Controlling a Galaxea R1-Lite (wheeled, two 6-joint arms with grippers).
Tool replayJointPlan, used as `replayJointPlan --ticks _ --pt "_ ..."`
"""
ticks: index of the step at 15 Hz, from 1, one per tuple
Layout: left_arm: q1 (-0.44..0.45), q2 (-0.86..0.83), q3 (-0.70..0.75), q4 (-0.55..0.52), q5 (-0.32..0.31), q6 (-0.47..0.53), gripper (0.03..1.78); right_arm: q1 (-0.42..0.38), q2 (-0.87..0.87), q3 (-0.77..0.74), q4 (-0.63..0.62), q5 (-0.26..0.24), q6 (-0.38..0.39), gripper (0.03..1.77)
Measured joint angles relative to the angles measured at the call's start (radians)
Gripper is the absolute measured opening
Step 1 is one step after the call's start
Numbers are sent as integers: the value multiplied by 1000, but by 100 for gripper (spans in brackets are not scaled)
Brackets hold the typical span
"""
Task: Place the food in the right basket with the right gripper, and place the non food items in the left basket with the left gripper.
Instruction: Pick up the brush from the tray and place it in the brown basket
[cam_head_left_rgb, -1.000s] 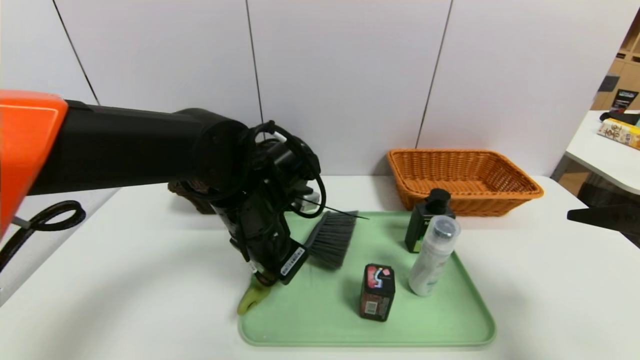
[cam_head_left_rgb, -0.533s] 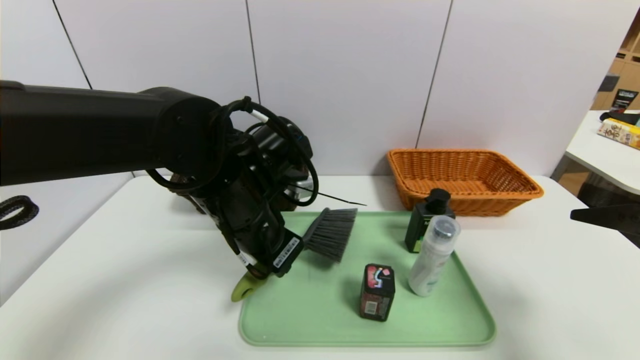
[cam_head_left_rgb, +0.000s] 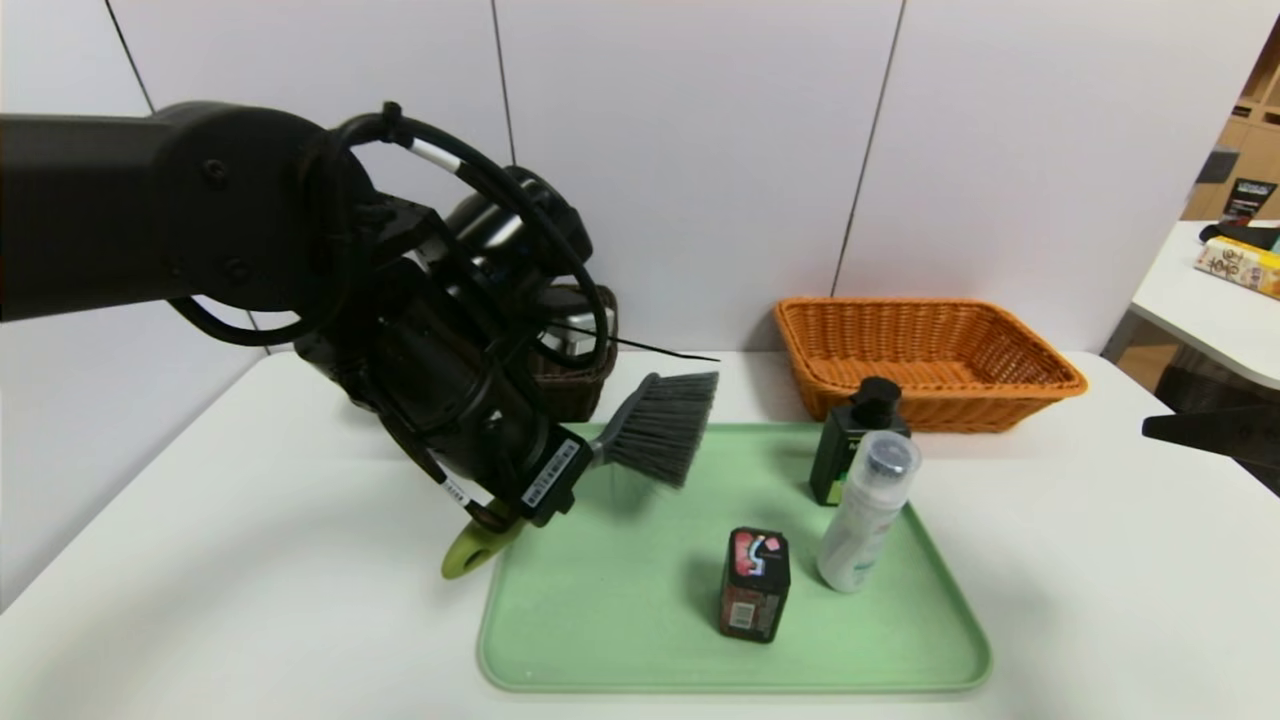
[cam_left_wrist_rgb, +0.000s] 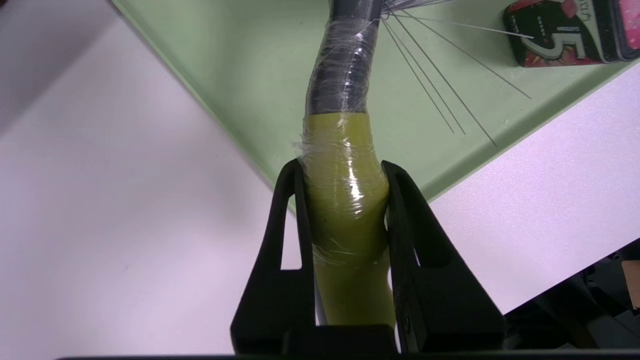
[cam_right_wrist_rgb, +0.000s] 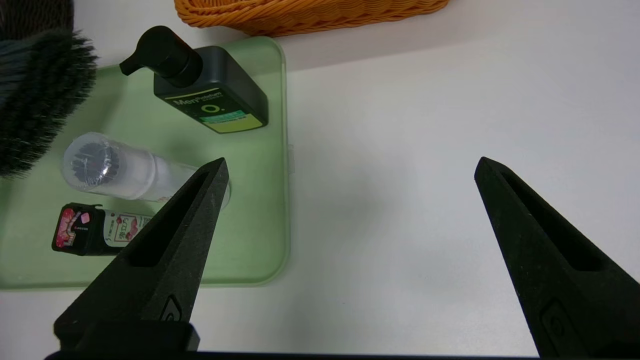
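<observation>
My left gripper (cam_left_wrist_rgb: 342, 175) is pinching the brush's green handle (cam_left_wrist_rgb: 345, 200), now lifting higher above the tray's (cam_head_left_rgb: 735, 665) left edge than before. My right gripper (cam_right_wrist_rgb: 350, 165) is waiting spread beyond the tray's right edge. The black packet (cam_head_left_rgb: 755, 585) is standing near the tray's front edge.

brush (cam_head_left_rgb: 655, 430) | lime-green handle, grey bristles | tilted, raised above tray (cam_head_left_rgb: 735, 660)

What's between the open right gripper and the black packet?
In the right wrist view, the right gripper hangs over bare white table; between it and the packet lie the green tray's side and part of the white bottle.
</observation>
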Motion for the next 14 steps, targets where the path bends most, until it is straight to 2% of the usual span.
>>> replayJointPlan --ticks 5,7,8,12,14 --pt "13 -76 -87 1 -1 58 43 0 0 -3 -1 0 0 170" --pt "63 -89 -137 0 -11 106 43 0 0 -3 -1 0 0 170" --pt "97 -90 -154 -1 -27 141 43 0 -2 -3 -1 0 0 170" --pt "270 -63 -210 -5 -174 357 43 0 -12 -5 -1 -2 -1 170" --pt "332 -31 -227 -19 -199 460 43 0 -27 -3 0 -2 1 170"
